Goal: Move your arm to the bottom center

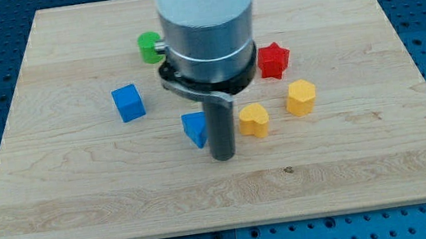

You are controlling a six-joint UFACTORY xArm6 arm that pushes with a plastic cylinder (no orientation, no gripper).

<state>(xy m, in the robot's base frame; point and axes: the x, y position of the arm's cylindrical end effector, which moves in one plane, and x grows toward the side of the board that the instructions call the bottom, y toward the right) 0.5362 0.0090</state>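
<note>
Near the table's (85,211) middle, my tip (225,157) is resting between a blue triangular block (194,128) and a yellow block (253,120), just beside both; no pincer is showing, only the rod.

Arm (205,5): white cylindrical upper housing; grey metallic collar band beneath; black clamp ring under that. Straight dark grey rod below, smooth, round. My tip (225,157): blunt, flat-ended.
</note>
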